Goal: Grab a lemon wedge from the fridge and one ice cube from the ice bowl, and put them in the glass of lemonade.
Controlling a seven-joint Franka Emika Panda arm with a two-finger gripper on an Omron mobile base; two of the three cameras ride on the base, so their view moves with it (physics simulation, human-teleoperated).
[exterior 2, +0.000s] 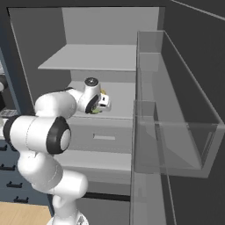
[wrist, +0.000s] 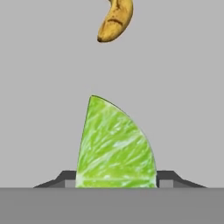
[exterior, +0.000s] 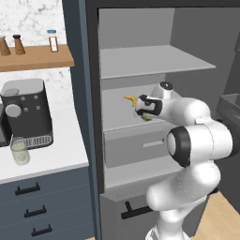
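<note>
Claw [wrist: 116,183] grips the lemon wedge [wrist: 116,146], its fingers [wrist: 168,178] pressed against both sides, over the middle shelf [exterior: 117,119] inside the open fridge [exterior: 136,61]. Banana [wrist: 114,19] lies beyond. Glass [exterior: 19,151] stands on the tabletop [exterior: 61,152] before the coffee machine [exterior: 26,112].

Left base view: set behind the arm at its seven o'clock, looking forward and down into the open fridge [exterior: 140,61], with the counter [exterior: 65,154] at nine o'clock. Right base view: set behind at five o'clock, facing the same fridge shelves and drawer [exterior 2: 103,138], the clear door bin [exterior 2: 176,132] close at three o'clock. Hand view: very near, looking along the gripper [wrist: 116,181] at the lemon wedge [wrist: 116,144], a banana [wrist: 116,19] at twelve o'clock.
</note>
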